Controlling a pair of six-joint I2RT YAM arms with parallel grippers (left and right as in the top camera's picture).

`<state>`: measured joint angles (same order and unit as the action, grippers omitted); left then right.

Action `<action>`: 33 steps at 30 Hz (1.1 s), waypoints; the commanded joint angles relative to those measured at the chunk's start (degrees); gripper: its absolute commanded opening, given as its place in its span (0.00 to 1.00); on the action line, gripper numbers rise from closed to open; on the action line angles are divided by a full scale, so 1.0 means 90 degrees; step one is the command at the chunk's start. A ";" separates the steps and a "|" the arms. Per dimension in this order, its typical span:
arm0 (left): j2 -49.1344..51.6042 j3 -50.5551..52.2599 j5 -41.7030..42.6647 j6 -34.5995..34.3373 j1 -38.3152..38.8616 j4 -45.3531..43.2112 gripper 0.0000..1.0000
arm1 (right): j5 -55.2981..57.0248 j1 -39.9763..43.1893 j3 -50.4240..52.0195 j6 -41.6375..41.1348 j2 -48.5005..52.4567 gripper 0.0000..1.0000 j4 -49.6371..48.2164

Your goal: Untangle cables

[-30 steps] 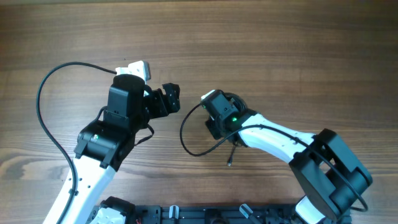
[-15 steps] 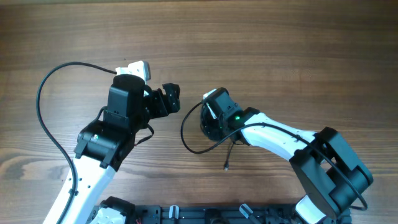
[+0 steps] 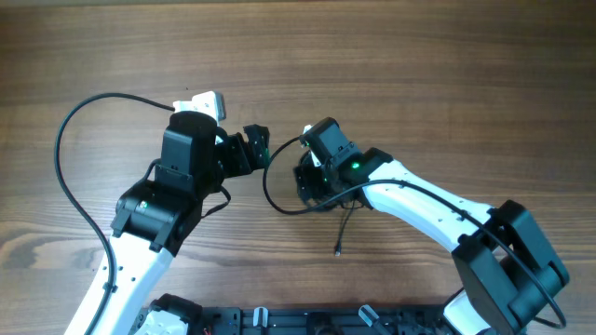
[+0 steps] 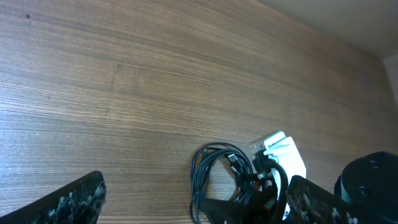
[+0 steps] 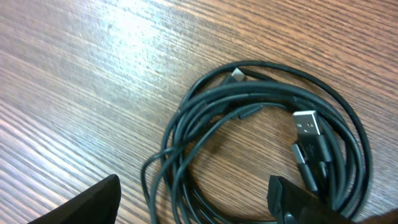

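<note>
The cables [image 5: 261,118] are thin dark-green wires in a tangled coil with small plug ends and a USB plug [image 5: 309,127]. In the overhead view a loop of my right arm's own cable curves out left of my right gripper [image 3: 312,181], and one plug end [image 3: 337,249] of the coil trails toward the front. My right gripper [image 5: 193,208] is open, low over the coil, with a finger on each side of it. My left gripper [image 3: 256,147] is open and empty, just left of the coil. In the left wrist view the cables [image 4: 214,171] lie ahead of my left gripper [image 4: 193,208].
A thicker black arm cable [image 3: 70,177] arcs across the table's left side. The white body of the right wrist [image 4: 283,152] shows behind the coil in the left wrist view. The wooden table [image 3: 419,65] runs to the back and right.
My right gripper has moved left and a little back toward the left gripper. The right arm's own cable loop has shifted left with it. The left arm has not moved.
</note>
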<state>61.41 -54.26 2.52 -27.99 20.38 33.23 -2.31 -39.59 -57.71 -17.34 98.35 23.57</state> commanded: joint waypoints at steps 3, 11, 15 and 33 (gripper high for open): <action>-0.0073 -0.0019 -0.0408 0.0248 -0.0036 -0.0029 0.94 | -0.0226 -0.0107 -0.0121 -0.1042 0.0087 0.75 -0.0588; -0.0075 -0.0019 -0.0546 0.0226 -0.0214 0.0053 0.94 | 0.0136 -0.0117 -0.0117 -0.2149 0.0092 0.74 -0.0797; -0.0075 -0.0019 -0.0546 0.0226 -0.0214 0.0053 0.94 | 0.0350 -0.0117 -0.0117 -0.2368 0.0185 0.73 -0.0583; -0.0073 -0.0019 -0.0549 0.0228 -0.0214 0.0124 0.94 | 0.0080 -0.0119 -0.0092 -0.2958 0.0814 0.54 -0.0663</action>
<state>61.41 -54.26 -1.65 -26.87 18.76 34.35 -1.28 -40.47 -57.71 -42.30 104.20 17.54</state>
